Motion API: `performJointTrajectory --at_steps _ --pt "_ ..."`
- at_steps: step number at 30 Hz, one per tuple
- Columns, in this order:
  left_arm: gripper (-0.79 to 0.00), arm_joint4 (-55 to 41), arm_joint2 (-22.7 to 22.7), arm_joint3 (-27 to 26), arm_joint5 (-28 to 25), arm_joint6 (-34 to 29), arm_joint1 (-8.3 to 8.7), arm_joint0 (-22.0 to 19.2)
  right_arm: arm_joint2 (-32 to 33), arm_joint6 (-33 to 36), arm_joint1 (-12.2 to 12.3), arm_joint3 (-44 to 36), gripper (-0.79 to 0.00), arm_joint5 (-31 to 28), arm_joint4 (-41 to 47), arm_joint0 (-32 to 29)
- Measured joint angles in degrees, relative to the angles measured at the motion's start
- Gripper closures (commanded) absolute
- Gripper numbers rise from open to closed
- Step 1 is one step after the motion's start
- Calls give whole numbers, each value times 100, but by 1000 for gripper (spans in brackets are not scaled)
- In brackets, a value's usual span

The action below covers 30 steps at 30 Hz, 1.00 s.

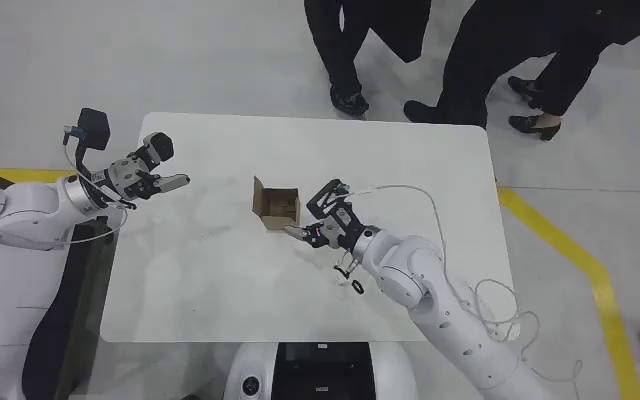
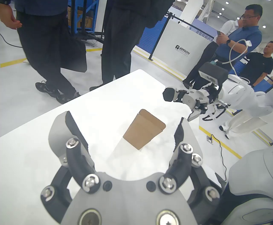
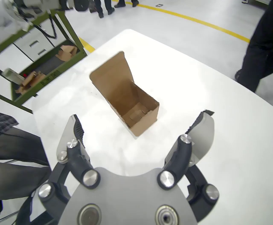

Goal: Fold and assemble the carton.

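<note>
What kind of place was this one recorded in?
Probably a factory or industrial demo hall: yellow painted floor lines, a green metal rack holding brown cardboard pieces, and blue perforated partition panels.

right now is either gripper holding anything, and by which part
Nothing is held. The left gripper and the right gripper are both open and empty; the carton stands free on the table, touched by neither.
</note>
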Motion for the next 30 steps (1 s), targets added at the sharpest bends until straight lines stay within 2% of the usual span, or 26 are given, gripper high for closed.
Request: performJointTrajectory --at_steps 6,12,19,25,30 --pt "-785 0 0 0 0 0 0 0 -589 124 -197 578 -785 611 -301 239" --pt "-785 0 0 0 0 0 0 0 -816 276 -377 1188 -785 1049 -396 576" --pt "-785 0 0 0 0 0 0 0 -710 168 -494 1595 -785 1468 -454 817" --pt "-785 0 0 0 0 0 0 0 -449 163 -503 1671 -785 1919 -897 931" --pt "-785 0 0 0 0 0 0 0 -448 182 -514 1491 -785 1632 -918 810"
